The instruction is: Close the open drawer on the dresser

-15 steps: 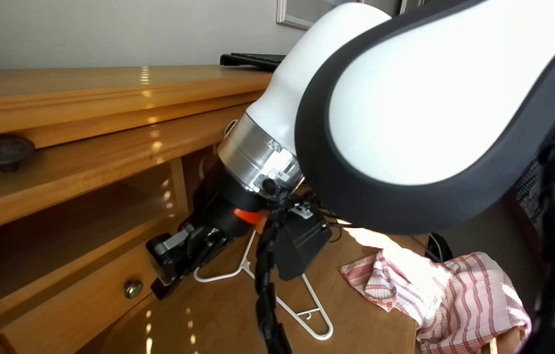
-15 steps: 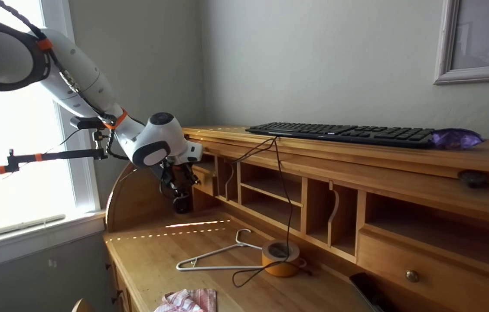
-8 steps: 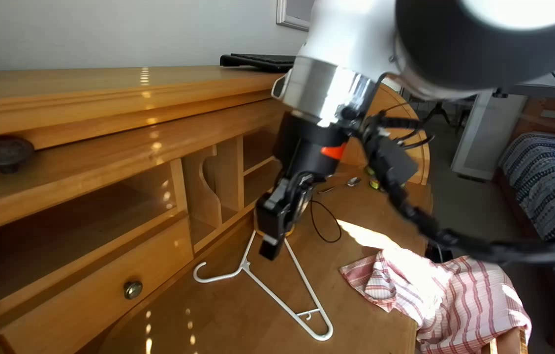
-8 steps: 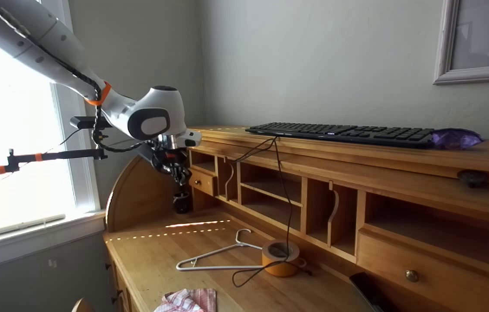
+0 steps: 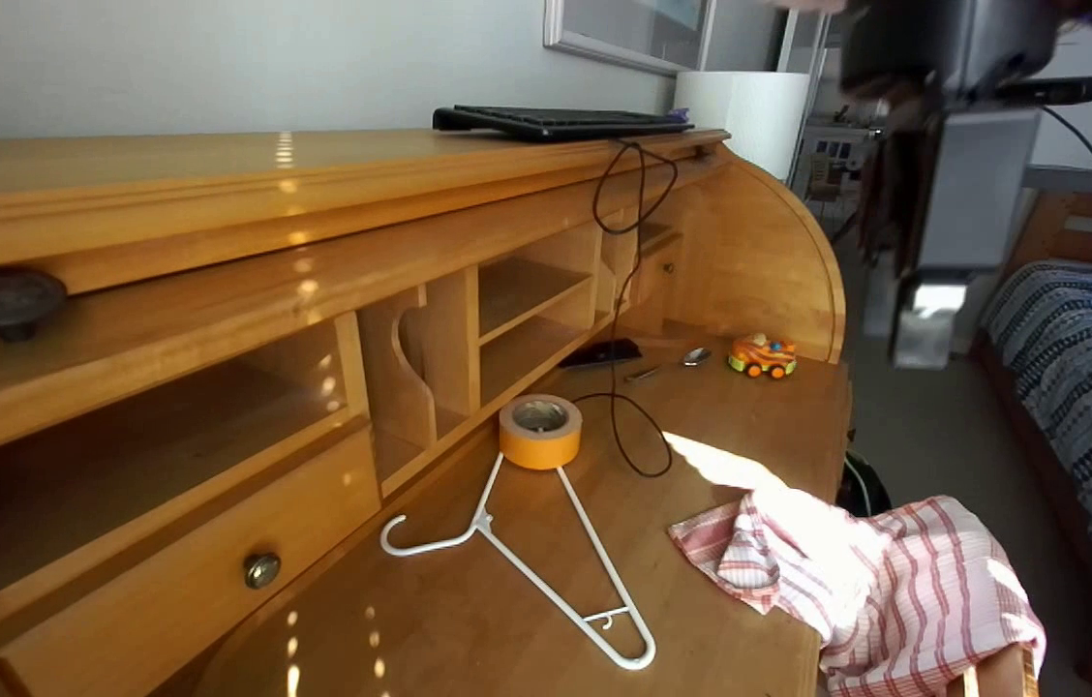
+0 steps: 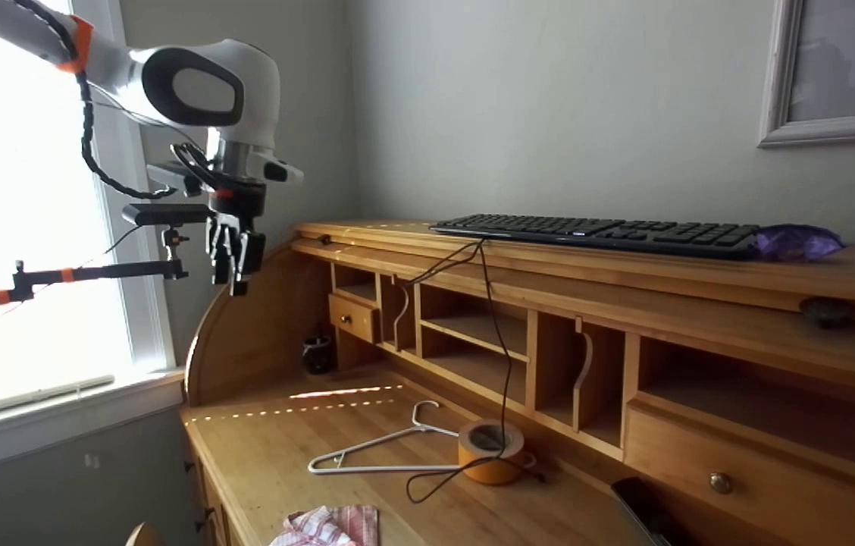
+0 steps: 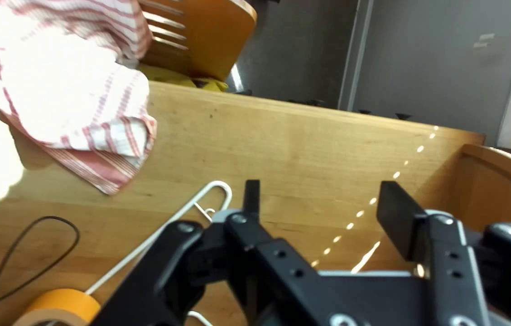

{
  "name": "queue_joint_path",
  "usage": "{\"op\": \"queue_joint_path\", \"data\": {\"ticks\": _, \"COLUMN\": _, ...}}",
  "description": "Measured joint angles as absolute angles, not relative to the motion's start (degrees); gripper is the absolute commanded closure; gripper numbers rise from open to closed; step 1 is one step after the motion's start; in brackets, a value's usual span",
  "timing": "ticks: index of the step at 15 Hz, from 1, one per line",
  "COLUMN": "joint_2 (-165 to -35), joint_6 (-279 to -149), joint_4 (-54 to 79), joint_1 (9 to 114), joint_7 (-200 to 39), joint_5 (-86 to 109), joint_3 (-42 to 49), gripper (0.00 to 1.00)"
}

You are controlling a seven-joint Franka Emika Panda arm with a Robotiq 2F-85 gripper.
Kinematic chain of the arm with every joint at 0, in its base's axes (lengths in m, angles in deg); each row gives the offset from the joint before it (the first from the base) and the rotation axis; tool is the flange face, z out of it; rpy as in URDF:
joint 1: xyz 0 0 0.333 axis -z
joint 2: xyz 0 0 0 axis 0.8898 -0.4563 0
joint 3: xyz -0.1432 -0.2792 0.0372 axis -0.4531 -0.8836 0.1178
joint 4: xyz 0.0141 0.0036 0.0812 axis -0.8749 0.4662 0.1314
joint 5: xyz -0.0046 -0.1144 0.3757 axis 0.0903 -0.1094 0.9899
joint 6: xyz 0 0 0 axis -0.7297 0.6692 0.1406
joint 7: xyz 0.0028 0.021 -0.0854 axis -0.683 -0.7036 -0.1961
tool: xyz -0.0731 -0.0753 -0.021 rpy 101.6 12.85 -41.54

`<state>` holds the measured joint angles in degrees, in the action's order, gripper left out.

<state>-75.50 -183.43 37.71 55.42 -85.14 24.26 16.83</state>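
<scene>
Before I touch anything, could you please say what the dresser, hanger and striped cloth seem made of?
The dresser: wood, probably varnished, going by its grain and soft sheen; solid or veneered, I cannot tell. The hanger: likely white plastic, smooth with rounded ends, though coated metal is possible. The striped cloth: woven fabric, perhaps cotton, matt and ribbed, lying in soft folds.

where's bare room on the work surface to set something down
Widest patch: the front, between the hanger, striped towel and curved side panel. Smaller: between towel and toy car. Crowded: the middle, where tape roll, hanger and cable cluster.
</scene>
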Motion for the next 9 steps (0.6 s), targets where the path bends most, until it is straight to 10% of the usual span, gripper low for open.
{"op": "queue_joint_path", "data": {"ticks": 9, "joint_2": -62.9, "joint_6": -169.7, "joint_4": 37.0, "joint_1": 59.6, "joint_7": -96.9, "joint_5": 21.7, "joint_3": 5.7, "gripper": 0.0}}
